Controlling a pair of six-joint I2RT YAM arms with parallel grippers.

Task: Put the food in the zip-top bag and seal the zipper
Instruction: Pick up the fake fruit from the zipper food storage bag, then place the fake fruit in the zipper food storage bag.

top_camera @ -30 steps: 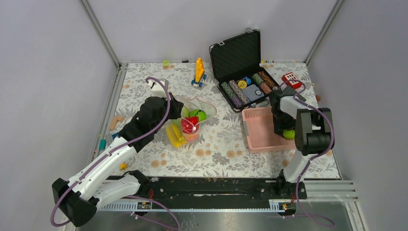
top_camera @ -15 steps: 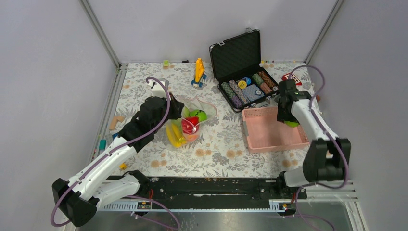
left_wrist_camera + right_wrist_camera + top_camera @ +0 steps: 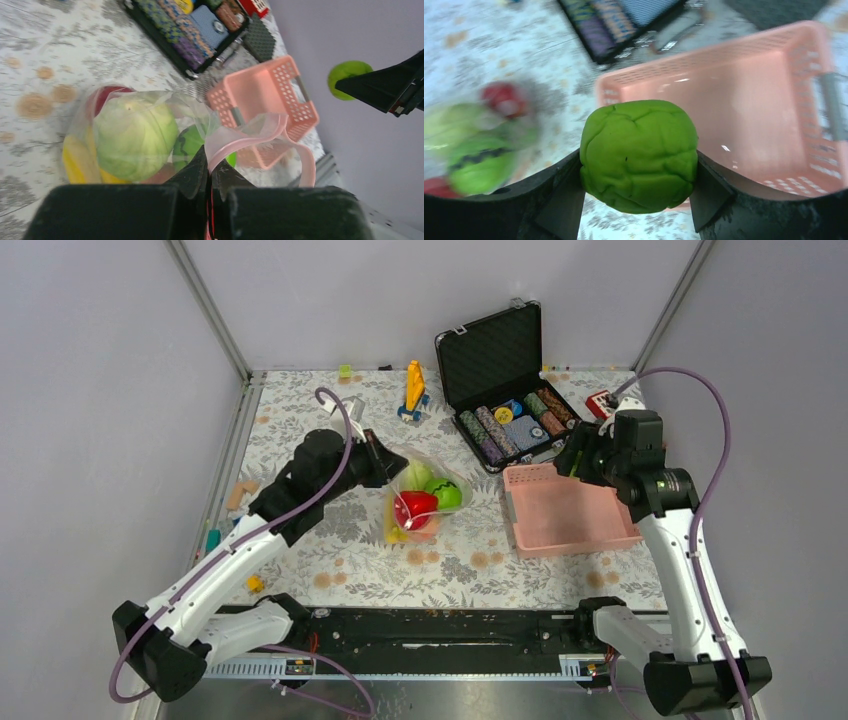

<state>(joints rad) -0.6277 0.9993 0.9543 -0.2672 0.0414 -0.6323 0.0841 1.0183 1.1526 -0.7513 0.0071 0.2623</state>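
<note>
The right hand (image 3: 588,457) is up high over the far right corner of the pink basket (image 3: 560,518), with its arm bent tall above the worktop (image 3: 470,562). Its two fingers are spread wide and squeeze a bumpy green toy food (image 3: 639,156) between them. The left hand (image 3: 381,462) reaches out from the left side, and its fingers are pressed tight together, pinching the pink zipper (image 3: 252,144) at the mouth of the zip-top bag (image 3: 428,492). The bag hangs from the left hand above the middle of the worktop, and its mouth is held up. In it are a pale green cabbage (image 3: 135,134), a red piece (image 3: 413,508), a green piece (image 3: 447,495) and yellow bananas (image 3: 73,164). A second ago the right hand was low at the right edge of the basket with the green piece; now it has gone up and back. The bag has moved to the right, nearer the basket, and the left hand has moved that way too. The basket sits between the right hand and the bag. An open black case of poker chips (image 3: 508,422) stands behind the basket, a yellow toy (image 3: 413,387) is at the back, and small blocks (image 3: 240,494) lie by the left edge.
</note>
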